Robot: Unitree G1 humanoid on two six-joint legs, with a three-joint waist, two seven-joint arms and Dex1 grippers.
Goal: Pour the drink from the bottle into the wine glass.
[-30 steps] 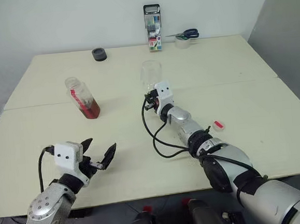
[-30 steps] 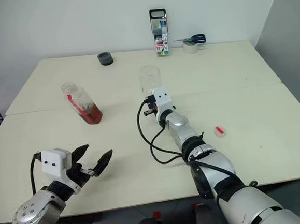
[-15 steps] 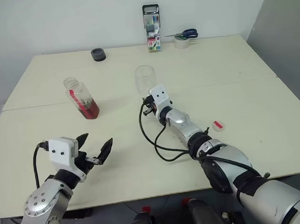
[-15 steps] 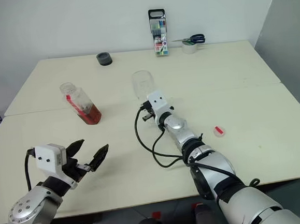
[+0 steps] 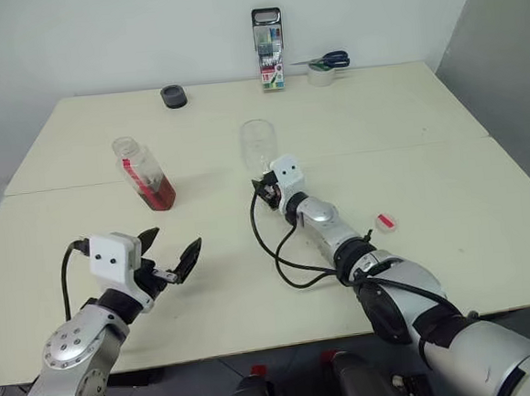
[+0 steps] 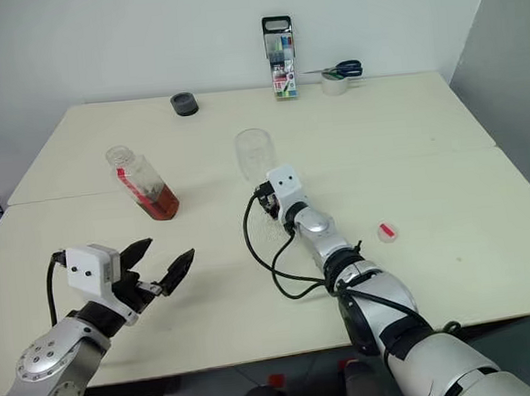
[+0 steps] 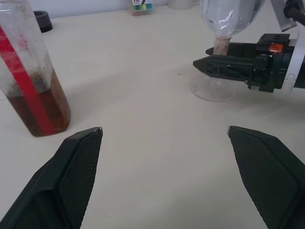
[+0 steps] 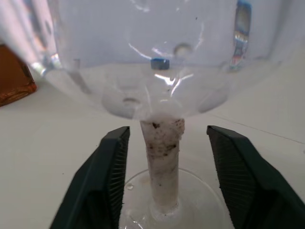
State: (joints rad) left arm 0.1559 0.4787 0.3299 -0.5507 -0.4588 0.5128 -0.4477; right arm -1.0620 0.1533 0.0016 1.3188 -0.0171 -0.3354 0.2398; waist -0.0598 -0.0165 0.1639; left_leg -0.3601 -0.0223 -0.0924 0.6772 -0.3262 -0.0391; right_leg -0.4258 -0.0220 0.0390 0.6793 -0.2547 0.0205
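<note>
The bottle (image 5: 144, 175) stands at the left of the table, clear with a red strip down its side and an open mouth. The drink (image 7: 40, 107) fills its lower part, reddish brown. The empty wine glass (image 5: 259, 143) stands upright on its foot at the table's middle. My right gripper (image 8: 167, 130) is open around the stem, with a gap between the stem and each of the fingers (image 8: 112, 167). My left gripper (image 5: 175, 242) is open and empty above the front left of the table, short of the bottle.
A small red cap (image 5: 386, 221) lies to the right of my right arm. At the back edge stand a marker case (image 5: 270, 49), a black roll (image 5: 173, 96) and scissors on a tape roll (image 5: 328, 62). A cable loops beside my right forearm.
The right gripper has opened off the glass stem. The glass, tilted to the left half a second ago, now stands upright. The left gripper has hardly moved.
</note>
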